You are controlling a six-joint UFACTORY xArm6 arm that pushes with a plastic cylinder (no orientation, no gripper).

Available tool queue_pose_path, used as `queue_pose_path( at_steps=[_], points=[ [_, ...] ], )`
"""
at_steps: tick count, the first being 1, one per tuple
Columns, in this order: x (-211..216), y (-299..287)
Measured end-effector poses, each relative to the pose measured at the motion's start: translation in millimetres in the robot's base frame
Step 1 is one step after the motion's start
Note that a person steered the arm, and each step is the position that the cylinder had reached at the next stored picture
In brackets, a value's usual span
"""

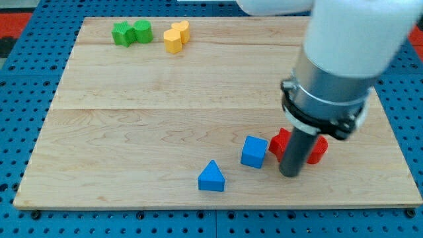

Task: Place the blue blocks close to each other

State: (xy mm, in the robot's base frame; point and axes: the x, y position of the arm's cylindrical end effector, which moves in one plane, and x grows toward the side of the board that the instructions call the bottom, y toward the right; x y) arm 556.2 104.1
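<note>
A blue cube (254,151) lies on the wooden board (165,99) right of centre near the view's bottom. A blue triangular block (211,176) lies a short way to its lower left, with a small gap between them. My tip (290,174) stands on the board just right of the blue cube, a little apart from it. Two red blocks (280,143) (318,149) lie right behind the rod and are partly hidden by it.
Two green blocks (123,33) (142,30) touch each other at the view's top left. Two yellow blocks (172,40) (181,30) sit beside them. The arm's large white and grey body (344,59) fills the upper right. A blue pegboard (20,132) surrounds the board.
</note>
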Motion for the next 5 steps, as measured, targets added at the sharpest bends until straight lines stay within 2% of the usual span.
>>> queue_pose_path(
  at_steps=[2,3,4,5],
  points=[
    [-25,-140],
    [-20,-92],
    [39,-34],
    [60,-71]
  ],
)
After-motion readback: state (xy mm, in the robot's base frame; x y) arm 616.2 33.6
